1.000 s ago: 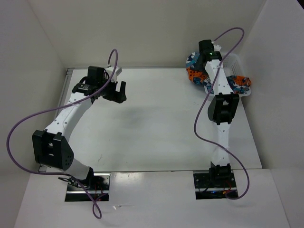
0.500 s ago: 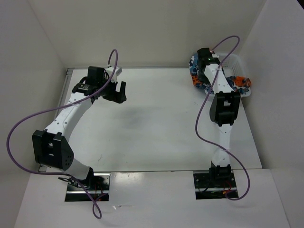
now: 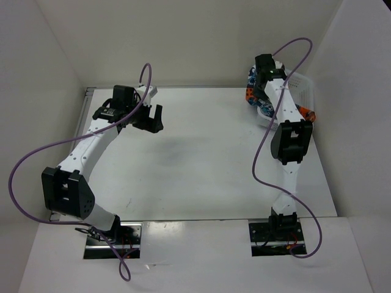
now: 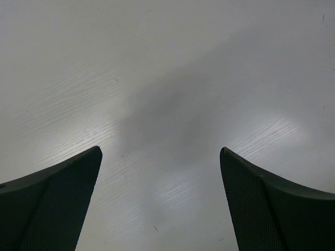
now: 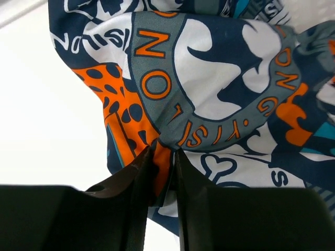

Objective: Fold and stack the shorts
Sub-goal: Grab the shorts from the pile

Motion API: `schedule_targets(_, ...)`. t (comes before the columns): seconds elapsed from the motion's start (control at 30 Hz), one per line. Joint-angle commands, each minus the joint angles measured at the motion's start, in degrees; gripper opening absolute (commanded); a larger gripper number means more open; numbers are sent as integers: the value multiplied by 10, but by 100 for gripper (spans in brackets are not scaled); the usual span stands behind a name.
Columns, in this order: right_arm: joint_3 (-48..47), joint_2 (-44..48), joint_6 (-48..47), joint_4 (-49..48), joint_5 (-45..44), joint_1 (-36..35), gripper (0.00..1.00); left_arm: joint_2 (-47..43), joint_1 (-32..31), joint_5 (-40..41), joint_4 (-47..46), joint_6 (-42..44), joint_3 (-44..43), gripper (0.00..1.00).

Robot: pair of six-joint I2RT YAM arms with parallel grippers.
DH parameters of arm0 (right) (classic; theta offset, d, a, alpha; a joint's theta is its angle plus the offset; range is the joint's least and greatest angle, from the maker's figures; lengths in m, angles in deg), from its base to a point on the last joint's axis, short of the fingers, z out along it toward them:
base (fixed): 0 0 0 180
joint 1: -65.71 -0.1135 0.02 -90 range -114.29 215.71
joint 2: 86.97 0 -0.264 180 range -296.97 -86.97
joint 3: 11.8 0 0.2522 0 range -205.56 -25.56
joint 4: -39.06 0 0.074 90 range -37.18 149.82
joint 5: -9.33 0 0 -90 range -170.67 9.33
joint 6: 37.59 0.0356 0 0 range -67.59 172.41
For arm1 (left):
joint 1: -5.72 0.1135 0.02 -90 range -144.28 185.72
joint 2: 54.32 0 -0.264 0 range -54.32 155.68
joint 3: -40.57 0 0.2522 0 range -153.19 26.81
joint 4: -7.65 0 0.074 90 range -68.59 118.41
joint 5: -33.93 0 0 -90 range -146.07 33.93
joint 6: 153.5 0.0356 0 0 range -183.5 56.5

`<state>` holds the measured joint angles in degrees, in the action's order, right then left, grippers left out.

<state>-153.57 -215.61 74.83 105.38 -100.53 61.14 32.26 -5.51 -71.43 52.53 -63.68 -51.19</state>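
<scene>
The shorts (image 3: 255,94), patchwork blue, orange, teal and white, hang bunched at the table's far right corner, lifted at the white mesh basket (image 3: 303,91). My right gripper (image 3: 259,78) is shut on a fold of them; in the right wrist view the shorts (image 5: 209,89) fill the frame and the gripper (image 5: 163,157) pinches orange and grey fabric between its fingers. More printed fabric (image 3: 308,113) shows beside the arm in the basket. My left gripper (image 3: 148,118) is open and empty above the bare table at the far left; it also shows in the left wrist view (image 4: 159,167).
White walls close the table in at the back and on both sides. The basket stands against the right wall. Purple cables loop from both arms. The plain white table top (image 4: 172,78) lies under the left gripper.
My right gripper has pulled the shorts a little, so less fabric lies spread over the basket. The left arm has not moved.
</scene>
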Motion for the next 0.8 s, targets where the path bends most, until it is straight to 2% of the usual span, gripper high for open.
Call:
schedule_targets(0.0,-48,38,27,4,-48,14,27,2,2,-18,-5,2,-2,100)
schedule_targets(0.13,-27,37,27,10,-67,14,37,2,2,-18,-5,2,-2,100)
schedule_targets(0.17,-20,44,27,10,-67,14,50,2,2,-18,-5,2,-2,100)
schedule_targets(0.23,5,51,27,-5,-67,14,56,2,2,-18,-5,2,-2,100)
schedule_targets(0.27,19,58,21,-5,-67,14,71,2,2,-18,-5,2,-2,100)
schedule_targets(0.3,25,58,21,-5,-67,14,74,2,2,-18,-5,2,-2,100)
schedule_targets(0.37,39,65,21,-10,-67,14,74,2,2,-18,0,2,3,100)
schedule_targets(0.43,71,98,21,-32,-52,14,60,2,2,-18,0,2,3,100)
schedule_targets(0.47,101,112,21,-59,-43,7,44,2,2,-18,0,2,3,100)
schedule_targets(0.57,151,162,12,-101,-15,-17,25,2,2,-18,0,2,3,100)
schedule_targets(0.6,159,168,12,-101,-15,-25,14,2,2,-18,0,2,3,100)
schedule_targets(0.7,180,168,12,-101,-1,-45,9,2,2,-18,0,2,9,100)
schedule_targets(0.77,193,154,12,-101,6,-50,9,2,2,-18,-5,2,9,100)
